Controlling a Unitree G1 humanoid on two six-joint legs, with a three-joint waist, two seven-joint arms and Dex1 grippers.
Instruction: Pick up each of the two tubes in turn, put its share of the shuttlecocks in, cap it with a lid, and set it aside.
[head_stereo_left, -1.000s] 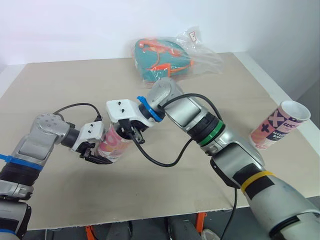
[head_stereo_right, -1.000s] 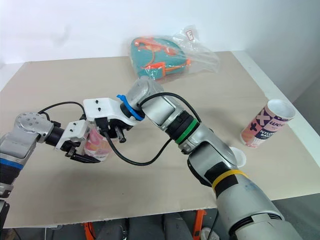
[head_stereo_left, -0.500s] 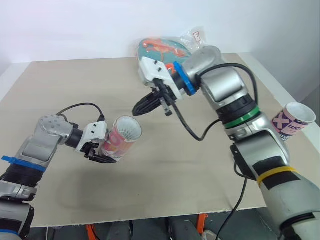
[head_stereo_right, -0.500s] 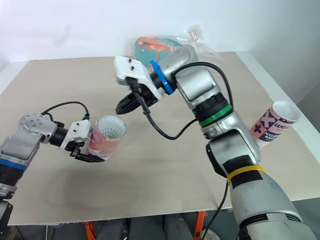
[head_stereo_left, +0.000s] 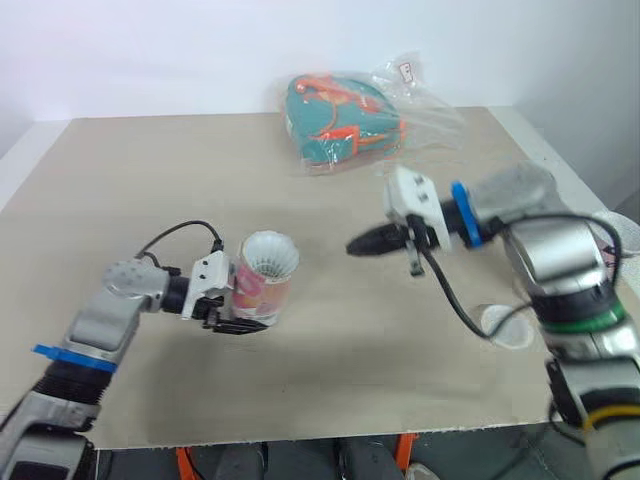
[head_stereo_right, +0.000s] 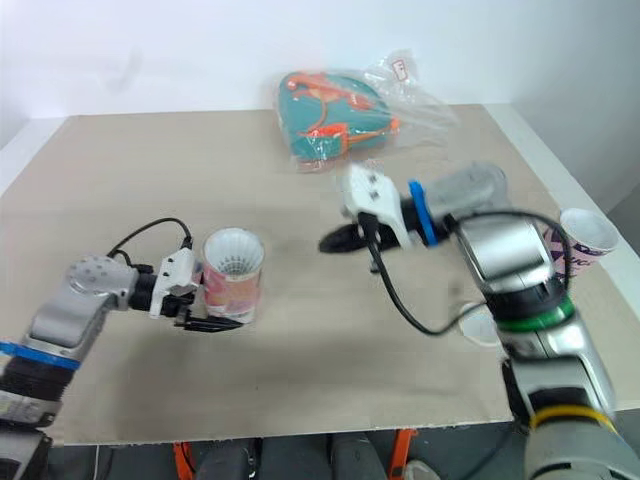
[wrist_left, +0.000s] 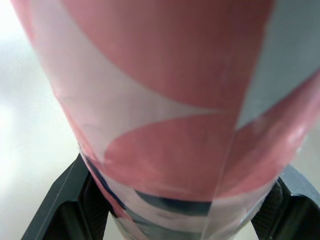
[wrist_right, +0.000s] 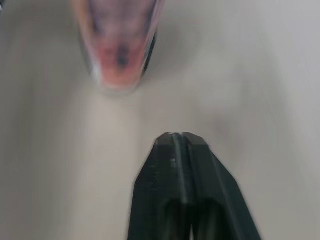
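Note:
A pink and white tube (head_stereo_left: 262, 292) stands nearly upright over the table's left half, with my left gripper (head_stereo_left: 238, 312) shut on its lower part. White shuttlecock feathers (head_stereo_left: 269, 254) fill its open mouth. In the left wrist view the tube (wrist_left: 165, 110) sits between both fingers (wrist_left: 60, 210). My right gripper (head_stereo_left: 356, 245) hovers to the tube's right, pointing at it, shut and holding nothing; its closed fingertips (wrist_right: 177, 142) face the blurred tube (wrist_right: 120, 45). The second pink tube (head_stereo_right: 578, 238) stands at the right edge. A white lid (head_stereo_right: 478, 325) lies near my right forearm.
A clear plastic bag (head_stereo_left: 345, 112) holding teal and orange items lies at the back of the beige table (head_stereo_left: 150, 170). A black cable hangs from each wrist. The table's right edge runs close behind the second tube.
My right gripper has pulled back from the tube's mouth to the right, fingers shut. Shuttlecock feathers now show in the tube. The left gripper keeps its hold; the tube stands straighter. The camera shifted.

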